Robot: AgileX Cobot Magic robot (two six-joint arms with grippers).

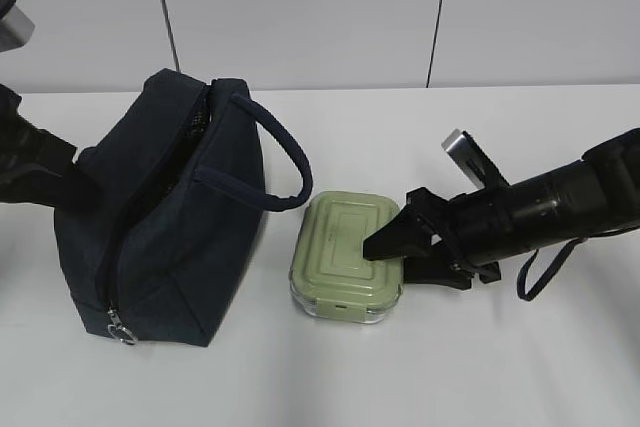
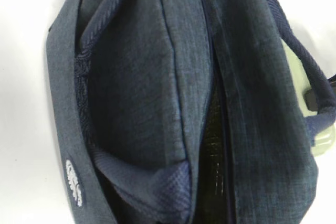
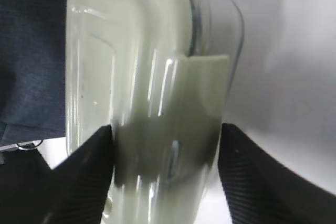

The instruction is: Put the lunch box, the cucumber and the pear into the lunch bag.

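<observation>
The navy lunch bag stands at the left with its top zipper open. It fills the left wrist view, where a dark slit shows. The sage-lidded lunch box lies just right of the bag. My right gripper is closing on the box's right end, one finger on the lid and one at the base. In the right wrist view both fingers flank the box. My left arm meets the bag's left side, and its fingers are hidden. The cucumber and pear are out of view.
One bag handle loops out over the table toward the lunch box. The metal ring pull hangs at the bag's near lower corner. The white table runs back to a pale panelled wall.
</observation>
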